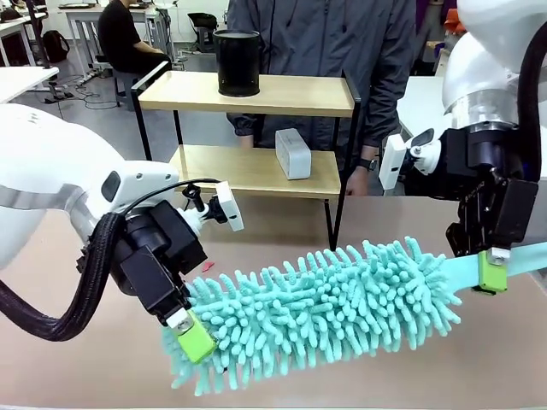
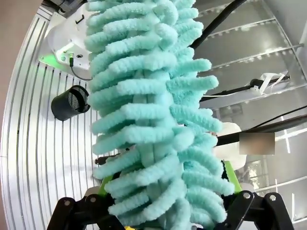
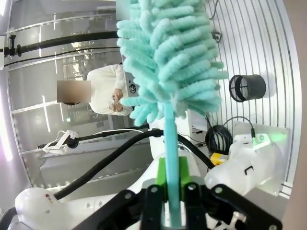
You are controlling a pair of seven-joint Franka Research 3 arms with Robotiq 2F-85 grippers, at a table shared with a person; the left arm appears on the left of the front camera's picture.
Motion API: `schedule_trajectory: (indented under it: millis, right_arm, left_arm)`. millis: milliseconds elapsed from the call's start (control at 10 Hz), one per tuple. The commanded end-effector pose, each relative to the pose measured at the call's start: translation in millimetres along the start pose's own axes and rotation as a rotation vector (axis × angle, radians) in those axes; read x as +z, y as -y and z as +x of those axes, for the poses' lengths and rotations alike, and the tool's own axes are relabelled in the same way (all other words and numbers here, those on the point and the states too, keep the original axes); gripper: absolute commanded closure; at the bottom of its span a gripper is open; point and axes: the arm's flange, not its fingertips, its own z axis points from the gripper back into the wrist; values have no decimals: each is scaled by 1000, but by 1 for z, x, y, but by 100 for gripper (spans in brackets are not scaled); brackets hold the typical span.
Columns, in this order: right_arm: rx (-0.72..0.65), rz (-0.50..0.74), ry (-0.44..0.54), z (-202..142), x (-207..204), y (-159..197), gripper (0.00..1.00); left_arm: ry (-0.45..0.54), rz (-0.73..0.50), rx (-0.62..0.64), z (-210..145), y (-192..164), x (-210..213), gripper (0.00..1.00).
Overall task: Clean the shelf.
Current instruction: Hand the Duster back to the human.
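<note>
The shelf (image 1: 299, 96) stands at the far side of the table, two light wooden boards in a thin black frame. A teal fluffy duster (image 1: 333, 299) lies slantwise over the near table, in front of the shelf and apart from it. My right gripper (image 1: 489, 272) is shut on the duster's flat teal handle (image 3: 170, 129) at the right. My left gripper (image 1: 203, 335) is at the duster's fluffy left end, its jaws open wide with the duster head (image 2: 153, 120) between the green pads (image 2: 229, 175). One left finger is hidden behind the fluff.
A black cylinder (image 1: 237, 62) stands on the shelf's top board and a white box (image 1: 293, 153) on the lower one. A person in a grey jacket stands right behind the shelf, one hand (image 1: 355, 181) by its right legs. The brown tabletop (image 1: 376, 226) lies between duster and shelf.
</note>
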Motion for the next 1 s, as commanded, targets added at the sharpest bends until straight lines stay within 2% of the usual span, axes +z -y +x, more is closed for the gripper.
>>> schedule_trajectory:
  millis: [0, 100, 200, 300, 400, 500, 800, 900]
  right_arm:
    - [31, 22, 20, 4, -2, 1, 88]
    - [32, 18, 23, 4, -3, -1, 88]
    - [32, 17, 26, 3, -3, -2, 88]
    - [34, 13, 31, 3, -3, -3, 88]
    - [39, 15, 36, 2, -3, -3, 88]
    - [43, 17, 34, 2, -4, -3, 88]
    - [40, 22, 26, 2, -5, -2, 88]
    - [38, 32, 24, 1, -6, 0, 88]
  left_arm:
    - [19, 1, -2, -22, 0, -9, 0]
    - [17, 21, 1, -21, 0, -10, 0]
    - [14, 36, -14, -20, 0, -10, 34]
    - [9, 42, -16, -20, 1, -9, 60]
    - [17, 41, -19, -20, 1, -7, 94]
    - [32, 53, -27, -20, 0, -5, 100]
    - [85, 63, -50, -19, -1, -3, 97]
    - [88, 66, -47, -20, -3, -2, 100]
